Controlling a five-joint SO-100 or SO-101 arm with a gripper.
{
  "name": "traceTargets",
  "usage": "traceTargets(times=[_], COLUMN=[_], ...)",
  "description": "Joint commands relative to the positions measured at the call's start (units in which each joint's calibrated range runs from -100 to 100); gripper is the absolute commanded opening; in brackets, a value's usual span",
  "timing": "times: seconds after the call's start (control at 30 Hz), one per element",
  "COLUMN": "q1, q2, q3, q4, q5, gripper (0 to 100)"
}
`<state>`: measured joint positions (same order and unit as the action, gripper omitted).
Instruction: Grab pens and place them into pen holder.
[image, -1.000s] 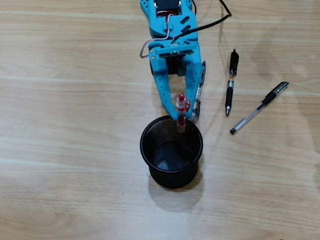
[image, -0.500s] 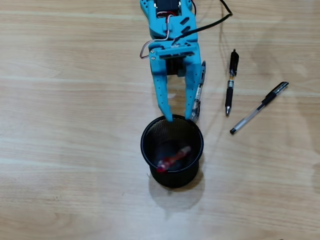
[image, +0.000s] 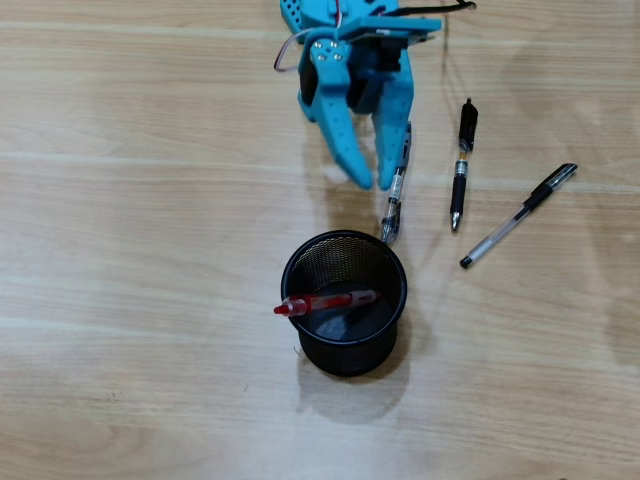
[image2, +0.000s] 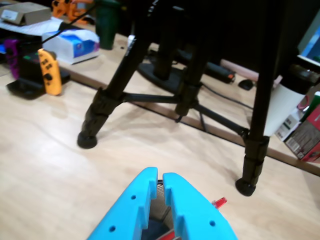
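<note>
We found the tool (image: 368, 185) had withdrawn from the pen holder (image: 391, 330), clenched and empty, the red pen (image: 330, 301) now lying across inside, while three pens (image: 461, 166) lay on the worktop (image: 150, 250) alongside, the nearest just beside the rim.

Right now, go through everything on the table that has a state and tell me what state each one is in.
gripper: shut, empty, raised clear of the cup
red pen: inside the pen holder, leaning across it, one end poking over the rim
pen holder: upright, holding one pen
grey pen: lying flat on the table, partly under the gripper
black pen with yellow band: lying flat
clear pen with black cap: lying flat, capped
</note>
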<state>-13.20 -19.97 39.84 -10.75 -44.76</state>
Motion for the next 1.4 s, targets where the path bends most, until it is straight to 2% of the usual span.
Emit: traceTargets(times=[0.0, 0.13, 0.37, 0.8, 0.9, 1.07, 1.37], q1=[-1.57, -3.49, -6.24, -10.72, -11.63, -12.91, -15.29], q2=[-7.68, -12.77, -14.9, 4.81, 7.95, 10.84, 15.93], q3=[-1.38, -4.0, -13.41, -45.9, -48.62, -48.17, -39.03], q4=[13.62, 29.2, 55.89, 96.26, 99.99, 100.18, 97.53], q5=[0.2, -0.27, -8.07, -19.85, -22.1, -23.51, -25.97], gripper=[2, 2, 2, 2, 2, 2, 2])
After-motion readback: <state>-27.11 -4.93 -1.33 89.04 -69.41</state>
